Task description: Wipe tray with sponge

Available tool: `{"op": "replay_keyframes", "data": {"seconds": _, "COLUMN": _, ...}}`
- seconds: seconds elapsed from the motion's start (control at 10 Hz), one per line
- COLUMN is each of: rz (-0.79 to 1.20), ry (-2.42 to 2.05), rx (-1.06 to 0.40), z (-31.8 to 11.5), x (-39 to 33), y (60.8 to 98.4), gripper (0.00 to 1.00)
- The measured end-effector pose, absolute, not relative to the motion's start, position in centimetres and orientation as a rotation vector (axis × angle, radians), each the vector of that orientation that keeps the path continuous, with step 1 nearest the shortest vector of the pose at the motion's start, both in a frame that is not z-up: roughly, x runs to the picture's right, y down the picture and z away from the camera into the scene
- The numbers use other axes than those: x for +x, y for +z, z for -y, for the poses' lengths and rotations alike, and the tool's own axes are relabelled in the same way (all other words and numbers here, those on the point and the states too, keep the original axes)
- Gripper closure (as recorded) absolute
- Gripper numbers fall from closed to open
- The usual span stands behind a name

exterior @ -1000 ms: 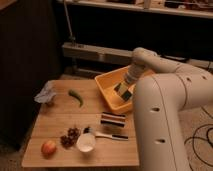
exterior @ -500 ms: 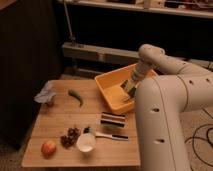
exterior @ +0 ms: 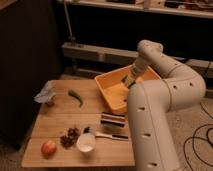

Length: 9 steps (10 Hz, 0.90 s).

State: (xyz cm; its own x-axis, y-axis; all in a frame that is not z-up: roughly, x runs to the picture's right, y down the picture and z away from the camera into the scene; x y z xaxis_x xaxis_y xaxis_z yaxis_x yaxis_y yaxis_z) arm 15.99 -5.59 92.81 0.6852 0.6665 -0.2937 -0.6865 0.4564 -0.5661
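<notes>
The yellow-orange tray [exterior: 111, 94] sits at the table's back right corner, partly hidden by my white arm. My gripper [exterior: 131, 80] reaches down into the tray near its far right wall. It is shut on the sponge [exterior: 129, 82], a small pale block pressed against the tray's inside. The tray's right half is hidden behind my arm.
On the wooden table [exterior: 60, 120] lie a green chilli [exterior: 76, 96], a crumpled grey-white item [exterior: 46, 94], a striped black, white and red block [exterior: 113, 119], a white cup [exterior: 86, 142], a reddish fruit [exterior: 48, 147] and a dark cluster [exterior: 70, 137]. Cables lie on the floor at right.
The gripper with the sponge has moved from the middle of the tray towards its far right side, and the wrist has risen a little.
</notes>
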Motion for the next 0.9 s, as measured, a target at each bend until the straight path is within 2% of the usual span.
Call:
{"op": "replay_keyframes", "data": {"seconds": 0.4, "rz": -0.030, "ry": 0.795, "rx": -0.719, "z": 6.4, "x": 12.7, "y": 94.6, "gripper": 1.00}}
{"op": "replay_keyframes", "data": {"seconds": 0.9, "rz": -0.010, "ry": 0.740, "rx": -0.763, "z": 4.9, "x": 8.8, "y": 94.9, "gripper": 1.00}}
